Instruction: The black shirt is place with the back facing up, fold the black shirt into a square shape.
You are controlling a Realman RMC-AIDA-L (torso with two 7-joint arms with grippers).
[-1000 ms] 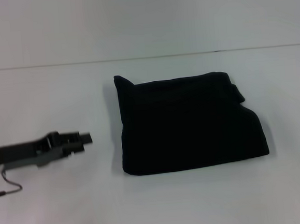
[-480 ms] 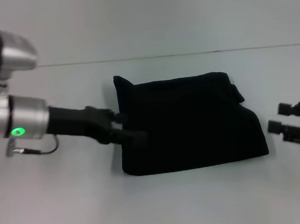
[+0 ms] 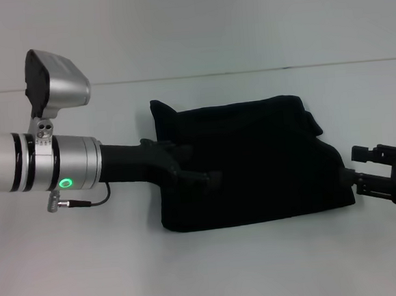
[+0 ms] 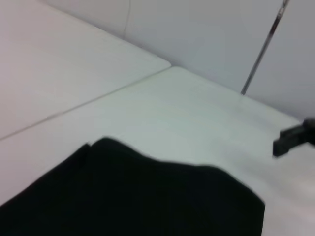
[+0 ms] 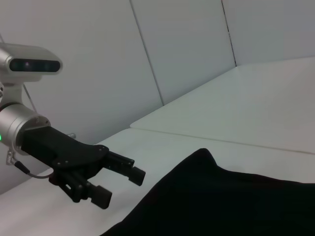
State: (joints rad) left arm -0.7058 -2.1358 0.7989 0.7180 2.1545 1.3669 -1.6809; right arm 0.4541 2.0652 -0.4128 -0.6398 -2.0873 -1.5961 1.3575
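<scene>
Hovering my left end effector (image 3: 211,179), fingers parted and empty, over the folded black shirt (image 3: 254,161) mid-frame, right end effector (image 3: 364,170) open beside it, I risk rumpling the layers.

Lab: bare white table (image 3: 208,270), plain panelled walls (image 5: 187,49).
</scene>
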